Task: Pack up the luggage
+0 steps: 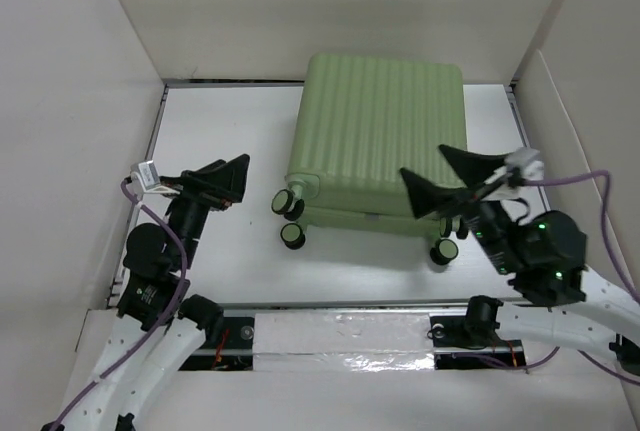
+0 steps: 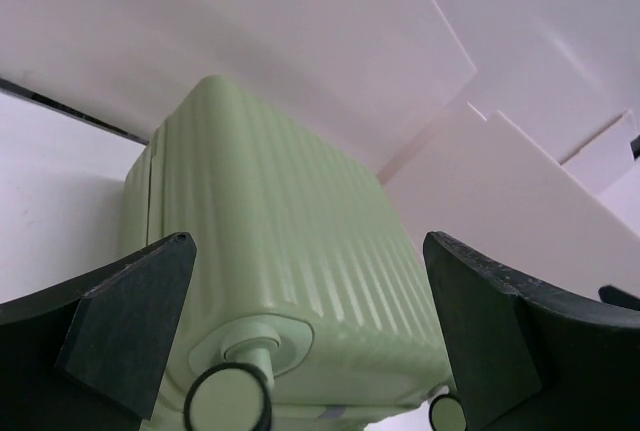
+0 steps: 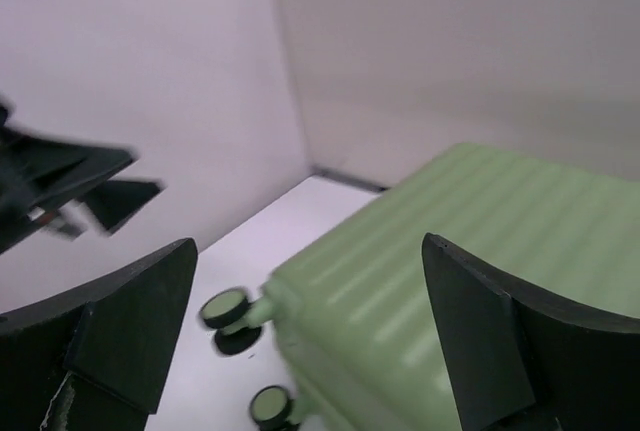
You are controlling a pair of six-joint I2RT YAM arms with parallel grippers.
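Note:
The light-green ribbed suitcase (image 1: pixel 378 141) lies closed and flat at the back middle of the white table, its caster wheels (image 1: pixel 292 235) facing the arms. It also shows in the left wrist view (image 2: pixel 290 251) and in the right wrist view (image 3: pixel 470 251). No lining shows. My left gripper (image 1: pixel 226 179) is open and empty, left of the wheels, pointing at the case. My right gripper (image 1: pixel 445 183) is open and empty, hovering over the case's near right corner.
White walls enclose the table on the left, back and right. A silver taped strip (image 1: pixel 345 336) runs along the near edge between the arm bases. A purple cable (image 1: pixel 590 183) loops off the right arm.

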